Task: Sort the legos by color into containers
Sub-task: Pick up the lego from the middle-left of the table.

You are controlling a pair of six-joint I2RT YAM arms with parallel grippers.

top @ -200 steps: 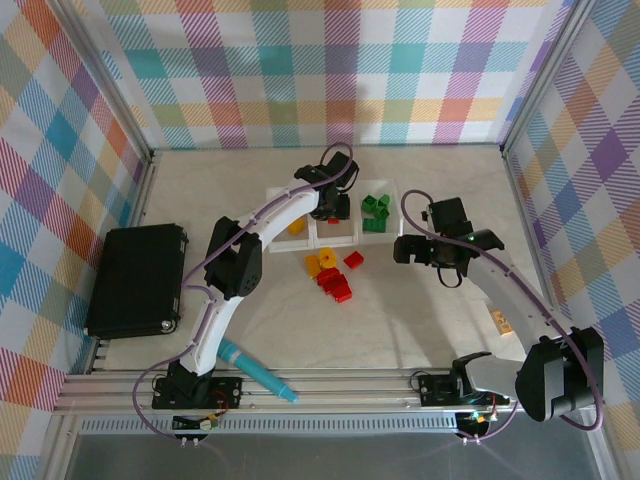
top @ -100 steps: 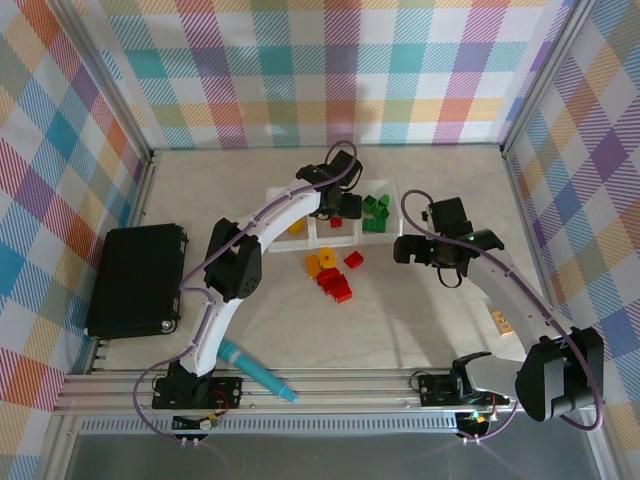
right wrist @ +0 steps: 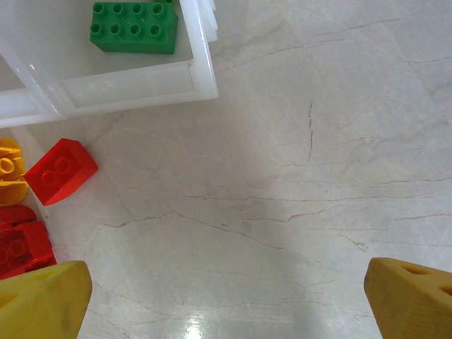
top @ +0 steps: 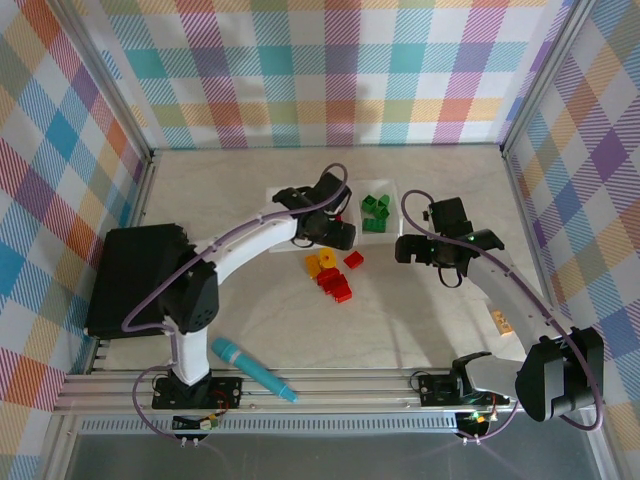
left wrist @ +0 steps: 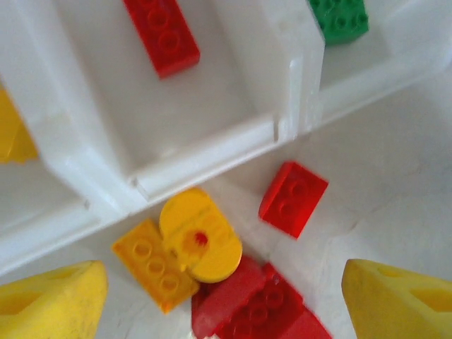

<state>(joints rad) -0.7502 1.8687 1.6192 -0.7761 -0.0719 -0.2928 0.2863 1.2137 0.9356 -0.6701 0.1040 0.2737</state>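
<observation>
Now the left gripper hangs over the tray's near rim, jaws apart and empty. A red brick lies in the middle compartment. Loose bricks, red and yellow, wait at the tray's six o'clock, so the next move, I judge, is a descent onto one. The right gripper idles at their three o'clock, spread and empty. From above, the left arm hides much of the tray.

Legos: moulded plastic, glossy, smooth studs. Tray: milky translucent plastic, smooth, satin sheen. Tabletop: marble-look surface, fine veins seen, semi-gloss (glare noted at 6 o'clock in the right wrist view). Fingertips: yellow, matt, slightly grainy. Case at 9 o'clock: black, matt. Front rail: brushed metal. Walls: checked, cloth-like.
</observation>
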